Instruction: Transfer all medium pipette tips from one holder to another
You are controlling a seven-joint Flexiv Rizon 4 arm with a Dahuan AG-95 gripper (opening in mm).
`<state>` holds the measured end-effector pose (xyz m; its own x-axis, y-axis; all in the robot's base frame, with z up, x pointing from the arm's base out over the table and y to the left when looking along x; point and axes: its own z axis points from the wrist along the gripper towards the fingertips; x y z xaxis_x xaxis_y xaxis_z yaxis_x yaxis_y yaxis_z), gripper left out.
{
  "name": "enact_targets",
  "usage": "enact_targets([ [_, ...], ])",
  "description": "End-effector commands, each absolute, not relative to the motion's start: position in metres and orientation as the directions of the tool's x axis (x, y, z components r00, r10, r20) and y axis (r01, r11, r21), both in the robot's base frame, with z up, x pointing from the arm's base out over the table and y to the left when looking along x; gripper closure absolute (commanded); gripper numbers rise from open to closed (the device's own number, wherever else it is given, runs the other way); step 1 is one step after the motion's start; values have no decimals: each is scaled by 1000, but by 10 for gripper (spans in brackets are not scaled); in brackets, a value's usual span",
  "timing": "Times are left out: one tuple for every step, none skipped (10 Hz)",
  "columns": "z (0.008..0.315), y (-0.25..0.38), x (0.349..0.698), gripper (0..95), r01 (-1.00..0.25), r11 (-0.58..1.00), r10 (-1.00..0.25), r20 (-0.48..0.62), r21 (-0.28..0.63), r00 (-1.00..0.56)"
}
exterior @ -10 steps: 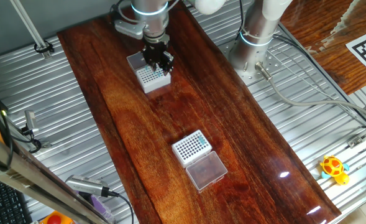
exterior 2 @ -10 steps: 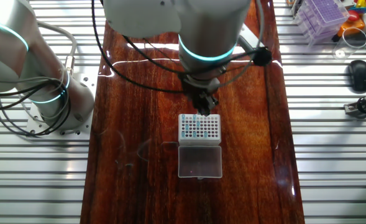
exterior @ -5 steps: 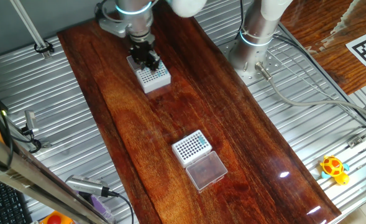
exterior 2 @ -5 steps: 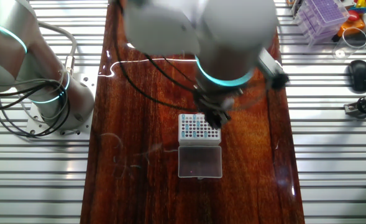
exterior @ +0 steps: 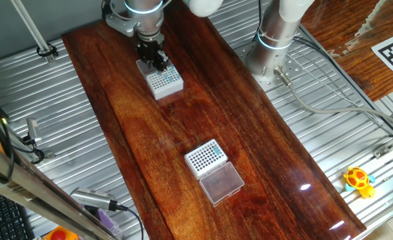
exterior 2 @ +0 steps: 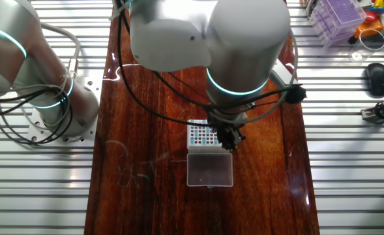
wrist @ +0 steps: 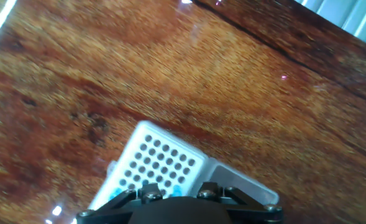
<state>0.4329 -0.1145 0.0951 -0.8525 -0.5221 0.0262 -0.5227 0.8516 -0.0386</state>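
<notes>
Now the claw (exterior: 159, 63) hangs low over the far rack (exterior: 164, 81), teal tips (exterior: 171, 71) showing beside it. Jaw state: partly open. Second rack (exterior: 205, 157) sits well apart on the bench (exterior: 203, 100).

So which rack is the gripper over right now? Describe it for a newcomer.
On the long wooden table, look at the far end near the arm's base. The white rack under the gripper holds teal tips; the other rack, mid-table, has a clear lid beside it.

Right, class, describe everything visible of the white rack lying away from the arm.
The white rack is a small square plastic-looking block, its top a grid of dark holes, a few showing teal. It sits flat on the wooden table, skewed to its edges, a clear lid lying against one side.
</notes>
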Motion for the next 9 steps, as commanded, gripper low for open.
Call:
enact_targets([
  [94,-116,431,760,-551,835,-551,12,-5,-835],
  [91,-117,431,760,-553,833,-553,9,-6,-833],
  [89,-117,431,760,-555,832,-555,5,-7,-832],
  [86,-117,430,760,-555,832,-555,-1,-6,-832],
  [84,-117,430,760,-556,831,-556,-3,-6,-831],
  [82,-117,430,760,-554,832,-555,-5,-5,-832],
  [81,-117,429,760,-554,832,-554,-6,-5,-832],
  [80,-118,428,760,-554,833,-554,-8,-6,-833],
  [79,-118,428,760,-554,833,-554,-9,-6,-833],
])
